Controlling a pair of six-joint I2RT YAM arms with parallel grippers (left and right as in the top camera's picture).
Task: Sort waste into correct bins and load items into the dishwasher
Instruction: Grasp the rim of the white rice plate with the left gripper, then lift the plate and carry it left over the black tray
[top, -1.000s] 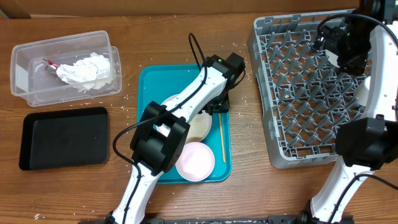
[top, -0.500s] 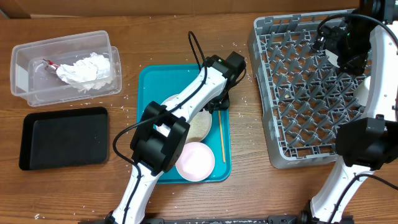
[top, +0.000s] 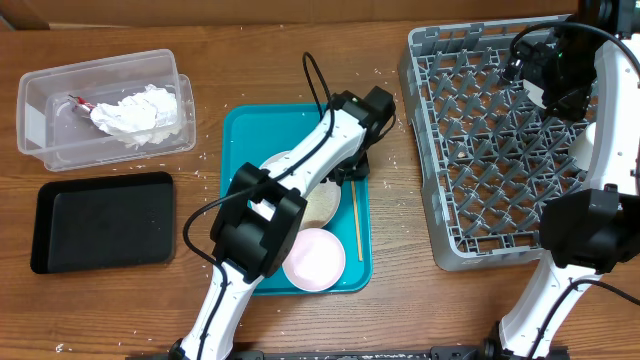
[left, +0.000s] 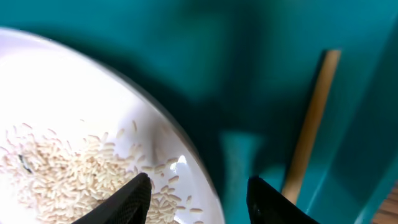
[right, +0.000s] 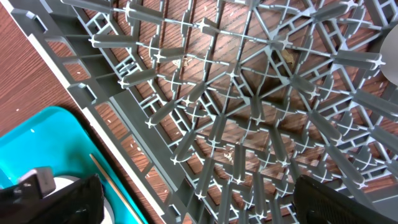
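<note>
Wooden table (top: 120, 310); white specks, perhaps rice (top: 396, 160).

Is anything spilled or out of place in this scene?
Yes: loose white rice grains lie scattered on the brown wooden table, between the teal plastic tray and the grey plastic dish rack, which looks like a spill.

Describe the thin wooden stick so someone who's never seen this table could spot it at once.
Find the teal tray mid-table. Along its edge nearest the grey dish rack, the wooden stick lies flat beside the white bowl. It is the tray's only long, thin, tan thing; its neighbours are round white and pink crockery.
</note>
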